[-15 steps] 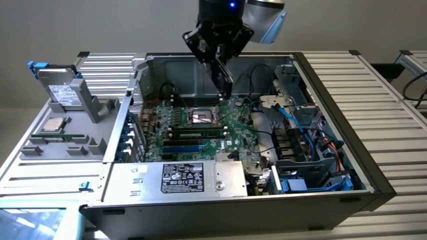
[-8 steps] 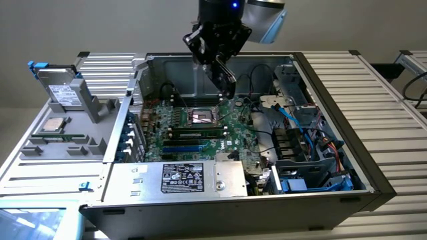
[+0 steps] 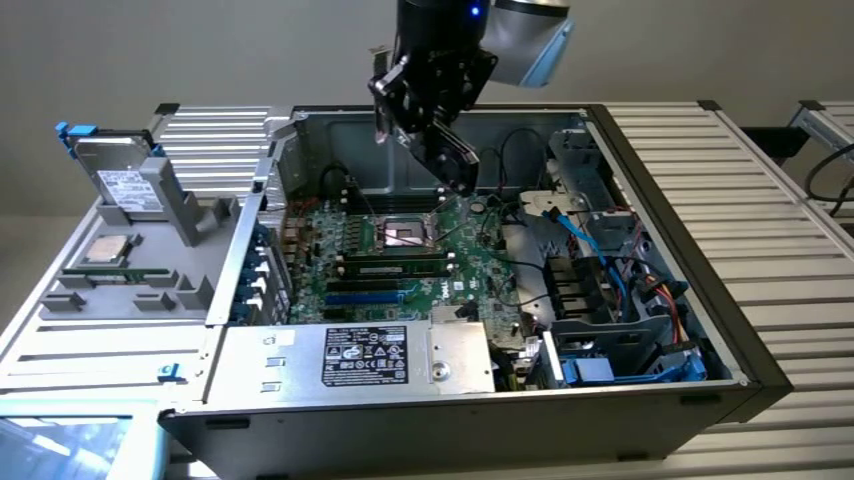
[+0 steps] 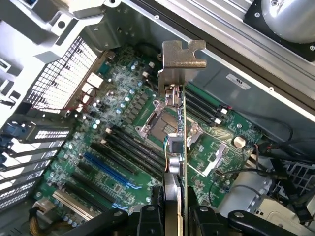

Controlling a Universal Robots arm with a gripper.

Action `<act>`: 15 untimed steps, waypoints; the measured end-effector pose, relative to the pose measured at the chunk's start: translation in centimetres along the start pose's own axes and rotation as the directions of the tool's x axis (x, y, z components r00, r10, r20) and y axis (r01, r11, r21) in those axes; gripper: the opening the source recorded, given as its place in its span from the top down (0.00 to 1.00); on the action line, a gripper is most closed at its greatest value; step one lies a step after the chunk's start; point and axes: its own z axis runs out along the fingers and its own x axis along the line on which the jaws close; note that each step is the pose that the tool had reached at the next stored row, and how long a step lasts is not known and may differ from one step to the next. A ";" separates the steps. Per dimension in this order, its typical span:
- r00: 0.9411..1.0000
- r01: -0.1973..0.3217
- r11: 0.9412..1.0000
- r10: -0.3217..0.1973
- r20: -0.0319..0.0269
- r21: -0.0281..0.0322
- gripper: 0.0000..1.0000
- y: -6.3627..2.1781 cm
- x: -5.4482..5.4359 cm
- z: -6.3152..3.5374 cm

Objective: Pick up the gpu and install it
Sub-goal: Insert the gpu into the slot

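My gripper (image 3: 430, 105) hangs above the open computer case (image 3: 667, 300), shut on the gpu (image 3: 454, 158), which sticks out to the left of the fingers. In the wrist view the gpu (image 4: 182, 123) is seen edge-on between my gripper's (image 4: 176, 219) black fingers (image 4: 149, 219), its silver end bracket (image 4: 181, 58) pointing away from the wrist. The card floats over the green motherboard (image 4: 118, 142), above the CPU socket (image 4: 160, 125) and clear of the long black and blue slots (image 4: 110, 169).
A silver drive with a white label (image 3: 127, 182) and a small square processor chip (image 3: 110, 250) rest on the grey tray at the exterior view's left. The power supply (image 3: 360, 355) sits along the case's near edge. Blue and black cables (image 3: 601, 250) fill the case's right side.
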 end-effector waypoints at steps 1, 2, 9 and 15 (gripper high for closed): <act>1.000 0.018 1.000 -0.018 -0.001 0.000 0.71 0.00 0.0 0.02; 0.999 0.036 0.999 -0.036 -0.002 0.000 0.71 0.00 0.0 0.04; 0.987 0.162 0.987 -0.162 -0.010 0.000 0.71 -0.01 0.0 0.19; 0.963 0.269 0.963 -0.269 -0.017 -0.001 0.71 -0.02 0.0 0.33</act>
